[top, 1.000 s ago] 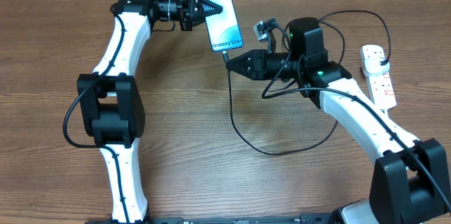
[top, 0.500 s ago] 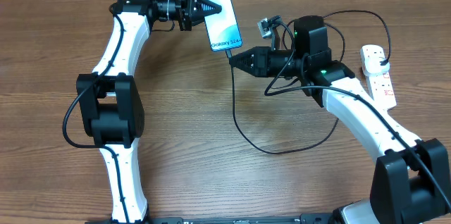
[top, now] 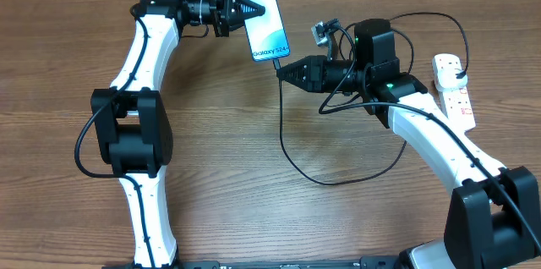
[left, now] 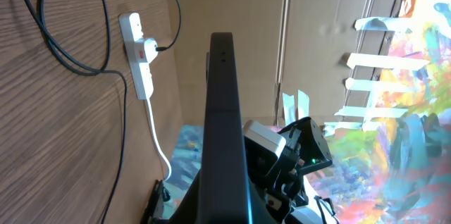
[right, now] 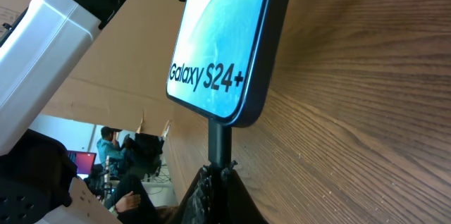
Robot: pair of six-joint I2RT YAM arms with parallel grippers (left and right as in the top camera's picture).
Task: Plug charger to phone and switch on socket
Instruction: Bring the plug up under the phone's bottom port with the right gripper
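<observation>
The phone (top: pixel 269 25), light blue screen reading "Galaxy S24+", is held tilted above the table at the back. My left gripper (top: pixel 245 7) is shut on its upper end. In the left wrist view the phone (left: pixel 222 111) shows edge-on as a dark bar. My right gripper (top: pixel 282 72) is shut on the charger's black connector tip (right: pixel 219 143), which meets the phone's (right: pixel 222 41) bottom edge; how deep it sits I cannot tell. The charger's cable (top: pixel 292 155) loops over the table to its white plug (top: pixel 461 74) in the white socket (top: pixel 454 91) at the right.
The socket's thick white cord (left: pixel 156 132) trails off past the table edge. The cable's loop (top: pixel 338 180) lies on the wood in front of the right arm. Cardboard walls stand behind the table.
My right gripper has shifted slightly up and to the right with the connector. The phone and left arm have not moved.
</observation>
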